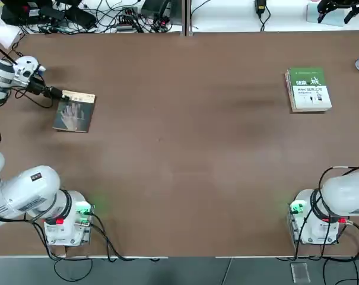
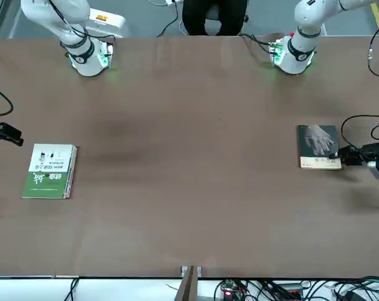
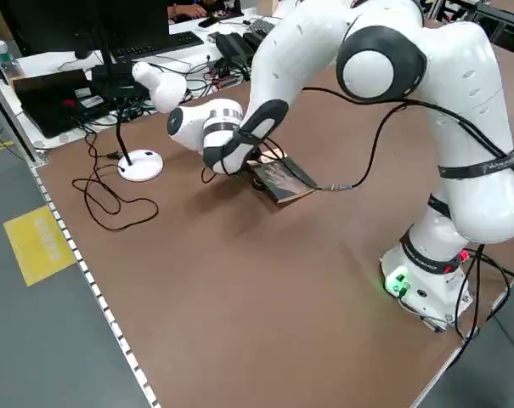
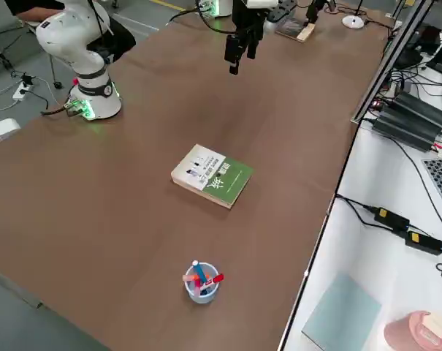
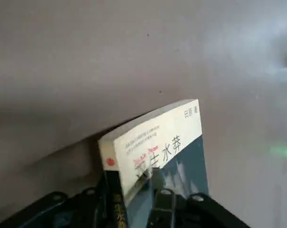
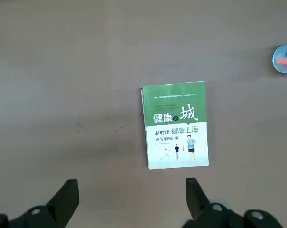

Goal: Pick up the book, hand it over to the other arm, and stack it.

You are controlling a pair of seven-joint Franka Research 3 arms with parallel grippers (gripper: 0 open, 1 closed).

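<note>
The book (image 1: 75, 113), a thin grey-brown paperback with a pale hand on its cover, lies at the table's far left. My left gripper (image 1: 63, 95) reaches in low from the table's left side and meets the book's tan top strip. In the left wrist view the book (image 5: 167, 147) sits between the fingers, one finger (image 5: 158, 190) on the cover and the other by the spine, and the gripper (image 5: 134, 187) is closing on it. My right gripper (image 6: 130, 185) hangs open high over the table, with nothing in it.
A thicker green-and-white book (image 1: 308, 89) lies flat at the far right, below the right gripper (image 4: 235, 55). A cup of pens (image 4: 200, 281) stands near the table's right edge. Cables and a white lamp stand (image 3: 142, 166) lie on the table near the left edge.
</note>
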